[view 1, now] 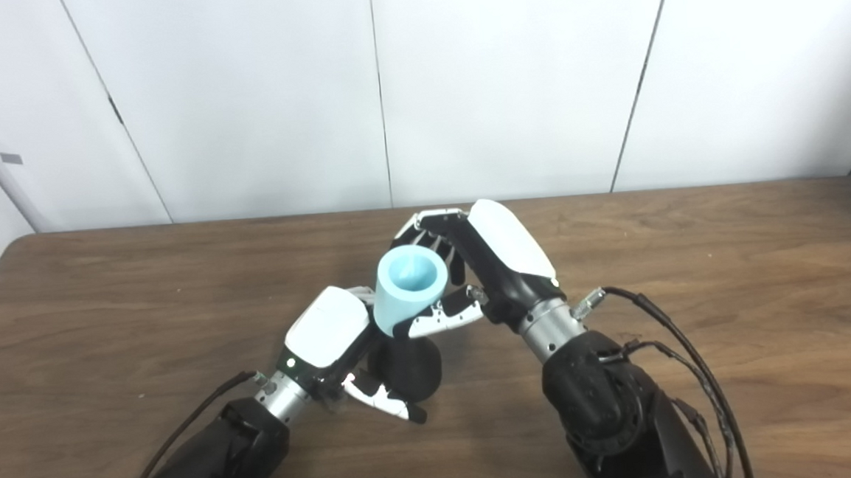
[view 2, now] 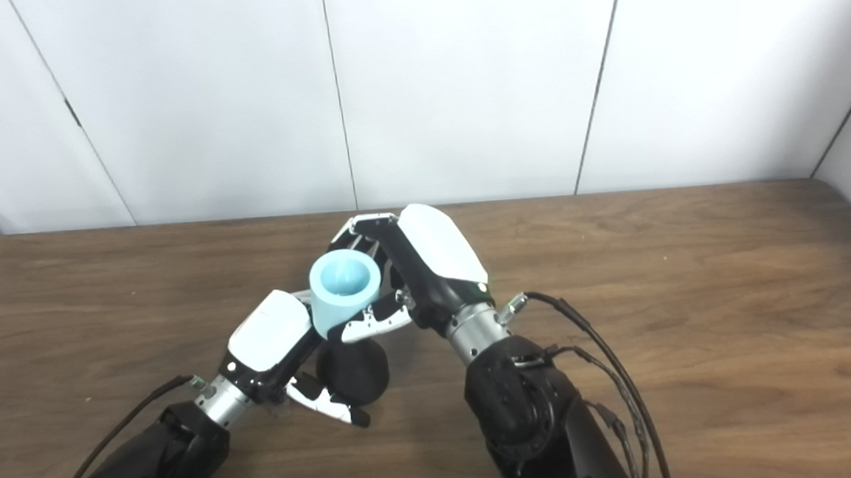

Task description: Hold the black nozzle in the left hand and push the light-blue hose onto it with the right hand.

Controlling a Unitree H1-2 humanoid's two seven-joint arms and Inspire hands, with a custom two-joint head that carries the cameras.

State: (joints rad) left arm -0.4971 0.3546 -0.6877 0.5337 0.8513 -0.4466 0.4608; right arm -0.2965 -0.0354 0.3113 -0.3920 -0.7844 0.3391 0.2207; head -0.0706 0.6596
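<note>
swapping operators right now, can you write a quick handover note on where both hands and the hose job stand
Left hand: shut on the black nozzle, held low, just above the table.
Right hand: shut on the light-blue hose, its open end facing up toward the cameras.
Position: the hose's lower end sits right at the top of the nozzle; the two meet between the hands.
Done: both parts picked up and brought together.
Left: how far the hose is seated cannot be seen, so probably keep pushing it down, then check the fit.
</note>
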